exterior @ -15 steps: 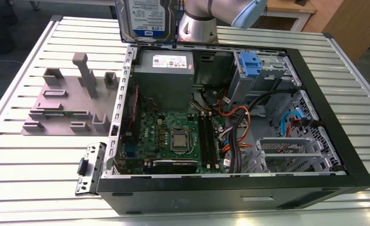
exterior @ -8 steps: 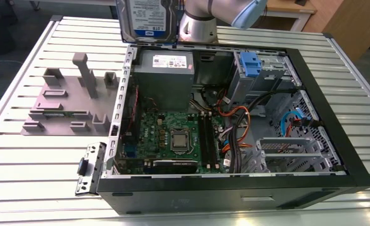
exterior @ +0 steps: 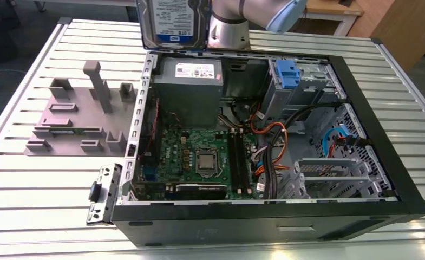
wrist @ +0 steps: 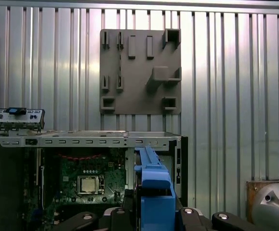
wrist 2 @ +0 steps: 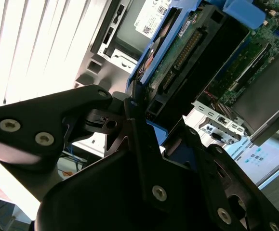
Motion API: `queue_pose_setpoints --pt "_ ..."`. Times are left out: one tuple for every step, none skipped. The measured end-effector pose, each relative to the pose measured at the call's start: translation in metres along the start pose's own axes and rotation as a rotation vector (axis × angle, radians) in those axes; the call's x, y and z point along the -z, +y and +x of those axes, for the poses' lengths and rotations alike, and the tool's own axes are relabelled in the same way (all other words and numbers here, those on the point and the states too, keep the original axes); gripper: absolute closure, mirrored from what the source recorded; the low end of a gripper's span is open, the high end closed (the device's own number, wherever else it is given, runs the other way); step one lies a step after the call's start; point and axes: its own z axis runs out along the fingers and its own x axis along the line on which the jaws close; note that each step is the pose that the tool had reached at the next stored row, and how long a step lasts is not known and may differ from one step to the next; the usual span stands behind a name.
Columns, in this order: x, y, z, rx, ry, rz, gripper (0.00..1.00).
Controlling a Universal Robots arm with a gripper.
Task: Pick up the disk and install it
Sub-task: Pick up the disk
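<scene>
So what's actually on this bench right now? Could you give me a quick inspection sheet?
Surface: slatted metal table carrying an open computer case.
Job's things: the disk is held up off the table in the gripper, by the case's far edge, near the power-supply box; not yet installed.
Clutter: a grey holder fixture and a small metal bracket lie beside the case, on the exterior view's left.
Grippers: the fingers are shut on the disk's blue bracket.
Cables: orange cables and blue cables run inside the case.
Surroundings: wooden furniture stands beyond the table.
</scene>
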Motion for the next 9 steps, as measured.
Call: queue_pose_setpoints --pt "0.0 -0.0008 0.0 0.0 0.0001 -0.0001 0.64" --pt "0.0 -0.0015 0.0 0.0 0.0001 -0.0001 0.64" --pt "0.0 -0.0021 0.0 0.0 0.0 0.0 0.64" --pt "-0.0001 -0.0025 0.0 0.0 0.0 0.0 0.64" --pt "-0.0001 -0.003 0.0 0.0 0.0 0.0 0.64" --pt "-0.0001 -0.0034 0.0 0.0 0.0001 -0.0001 0.64" --pt "-0.0001 -0.0037 -0.0001 0.0 0.0 0.0 0.64" --pt "-0.0001 -0.0041 -0.0001 0.0 0.0001 -0.0001 0.64" --pt "-0.0002 -0.0044 -0.0001 0.0 0.0001 -0.0001 0.64"
